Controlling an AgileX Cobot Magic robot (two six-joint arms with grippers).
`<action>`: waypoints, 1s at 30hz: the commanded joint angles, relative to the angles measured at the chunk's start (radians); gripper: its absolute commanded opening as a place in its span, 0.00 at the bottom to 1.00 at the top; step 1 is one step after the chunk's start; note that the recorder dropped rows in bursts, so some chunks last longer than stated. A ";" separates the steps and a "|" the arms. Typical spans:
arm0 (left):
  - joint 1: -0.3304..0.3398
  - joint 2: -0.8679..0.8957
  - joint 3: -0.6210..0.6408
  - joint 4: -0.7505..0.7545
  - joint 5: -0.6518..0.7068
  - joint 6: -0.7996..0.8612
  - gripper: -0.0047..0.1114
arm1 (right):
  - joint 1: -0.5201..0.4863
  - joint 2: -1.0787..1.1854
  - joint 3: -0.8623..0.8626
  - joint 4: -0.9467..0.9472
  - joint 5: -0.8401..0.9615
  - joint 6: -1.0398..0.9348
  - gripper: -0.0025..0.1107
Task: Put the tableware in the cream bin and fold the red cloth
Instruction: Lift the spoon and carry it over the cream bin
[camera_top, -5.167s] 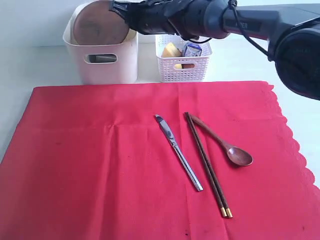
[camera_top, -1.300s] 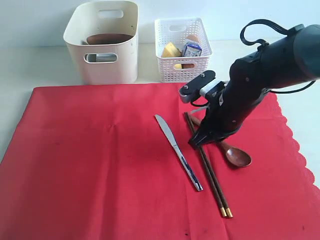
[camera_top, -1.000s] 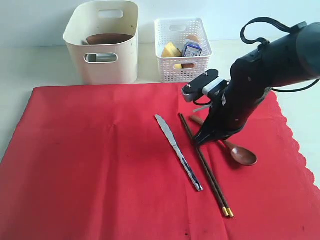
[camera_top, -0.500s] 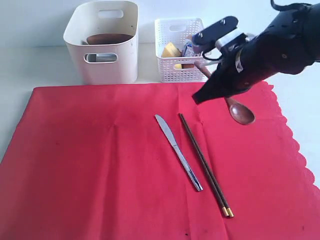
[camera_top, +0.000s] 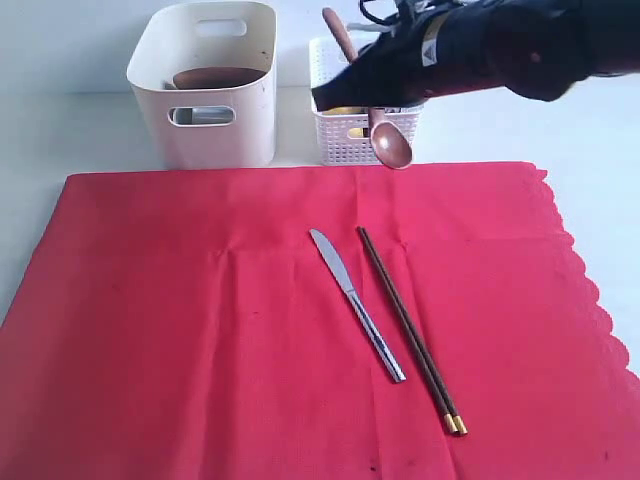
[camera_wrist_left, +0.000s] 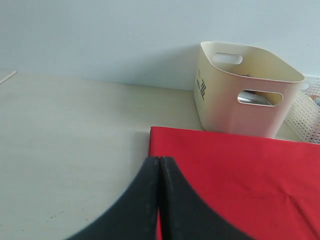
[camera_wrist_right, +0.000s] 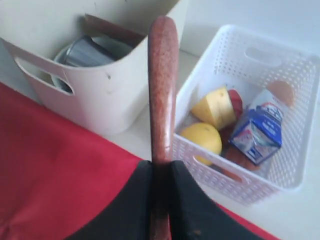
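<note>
The right fingers (camera_wrist_right: 142, 200) are clamped on the dark wooden spoon (camera_wrist_right: 162, 85), held in the air. Its handle runs out past the fingertips, while in the exterior view its bowl hangs below and behind them. Just under these fingers stands the white lattice basket (camera_wrist_right: 300, 100), with a wedge of cheese (camera_wrist_right: 217, 107), a lemon (camera_wrist_right: 201, 137) and a blue-white milk packet (camera_wrist_right: 257, 132) inside. The cream bin (camera_top: 205, 135) stands just beyond the fingertips and to one side, and the tip of the spoon handle has not reached its rim. Inside the bin lie the round brown wooden plate (camera_top: 218, 77) and the steel cup (camera_wrist_right: 82, 52). Well apart from the right fingers, flat on the red cloth (camera_top: 150, 330), lie the silver knife (camera_top: 357, 305) and the dark gold-tipped chopsticks (camera_top: 410, 330), side by side and not touching. The cloth is spread open on the table (camera_wrist_left: 65, 125). The left fingers (camera_wrist_left: 150, 200) are pressed together with nothing between them, over a straight edge of the cloth near its corner. The cream bin stands ahead of them, well apart.
</note>
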 joint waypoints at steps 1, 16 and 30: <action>0.001 -0.007 0.001 0.002 -0.006 0.006 0.05 | 0.040 0.083 -0.138 0.003 -0.019 0.006 0.02; 0.001 -0.007 0.001 0.002 -0.006 0.007 0.05 | 0.065 0.433 -0.740 0.137 -0.002 0.006 0.02; 0.001 -0.007 0.001 0.002 -0.006 0.008 0.05 | 0.084 0.693 -1.033 0.141 -0.083 0.005 0.02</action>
